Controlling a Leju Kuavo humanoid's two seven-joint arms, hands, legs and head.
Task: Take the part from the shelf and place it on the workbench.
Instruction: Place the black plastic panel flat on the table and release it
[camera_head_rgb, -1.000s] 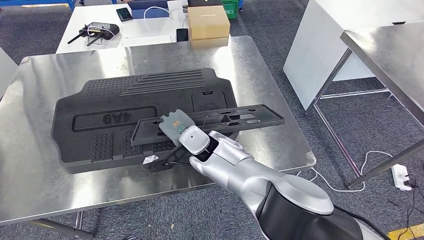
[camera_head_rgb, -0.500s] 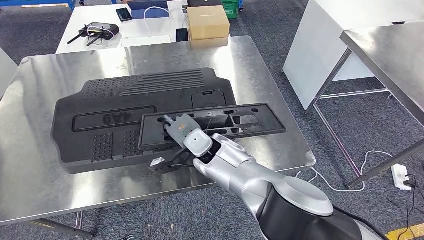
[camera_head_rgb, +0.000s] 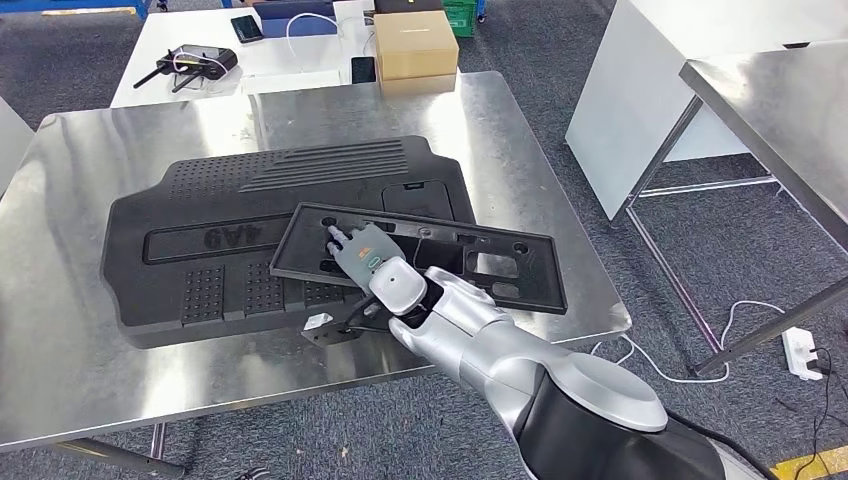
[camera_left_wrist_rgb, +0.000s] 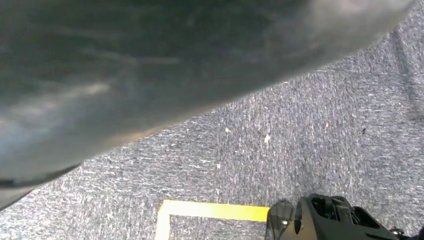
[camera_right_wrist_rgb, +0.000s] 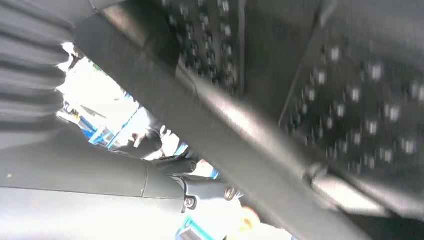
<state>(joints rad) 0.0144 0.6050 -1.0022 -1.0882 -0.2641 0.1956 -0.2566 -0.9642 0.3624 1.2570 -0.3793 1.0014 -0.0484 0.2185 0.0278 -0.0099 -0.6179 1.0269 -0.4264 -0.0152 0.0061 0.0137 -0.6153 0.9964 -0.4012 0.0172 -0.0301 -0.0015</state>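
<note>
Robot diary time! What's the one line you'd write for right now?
right hand: open, resting on flat black part | part: tilted, over big black mat | mat: lying on steel workbench | left hand: not seen

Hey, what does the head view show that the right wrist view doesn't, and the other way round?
Head view alone: the whole steel workbench, the large black panel lying on it, a cardboard box on the white table behind, and the right hand on the flat black part.

Right wrist view alone: a close, blurred look at studded black plastic and a dark bar.

Both: the right hand's grey cover and black plastic surfaces.
</note>
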